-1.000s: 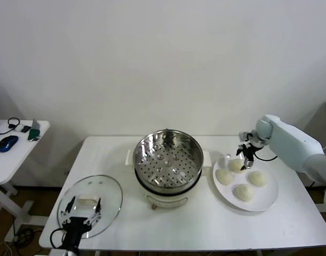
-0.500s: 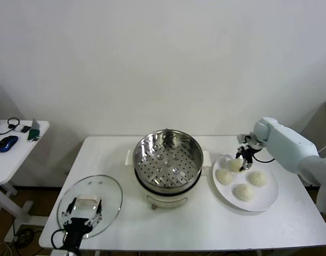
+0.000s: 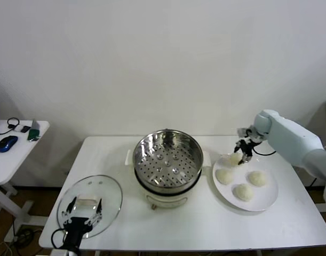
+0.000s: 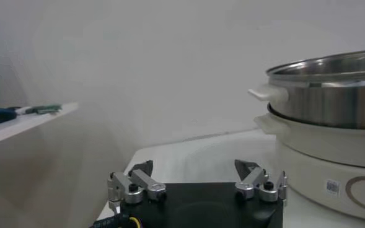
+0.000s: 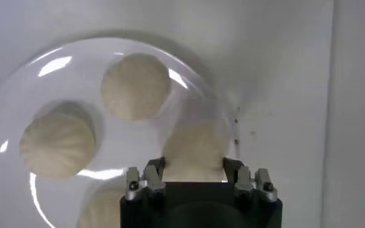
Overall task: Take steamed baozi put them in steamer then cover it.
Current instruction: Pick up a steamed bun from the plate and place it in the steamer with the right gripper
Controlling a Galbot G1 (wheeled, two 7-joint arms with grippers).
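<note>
My right gripper (image 3: 241, 153) is shut on one steamed baozi (image 3: 236, 158), holding it just above the far edge of the white plate (image 3: 270, 198). In the right wrist view that baozi (image 5: 193, 149) fills the gap between both fingers (image 5: 155, 170). Three more cream-white baozi (image 3: 224, 176) lie on the plate. The steamer (image 3: 167, 160), a shiny perforated basket on a white pot base, stands empty mid-table. The glass cover (image 3: 105, 193) lies flat at the table's front left. My left gripper (image 3: 80, 217) hovers open over the cover, and the left wrist view shows it (image 4: 194, 172) holding nothing.
A small side table (image 3: 13, 154) stands at the far left with a blue mouse (image 3: 7, 143) and cables. The steamer's white side handle (image 4: 268, 94) sticks out toward the left arm. A white wall runs behind the table.
The right gripper has closed on the plate's farthest baozi and raised it slightly off the plate. The left arm has not moved.
</note>
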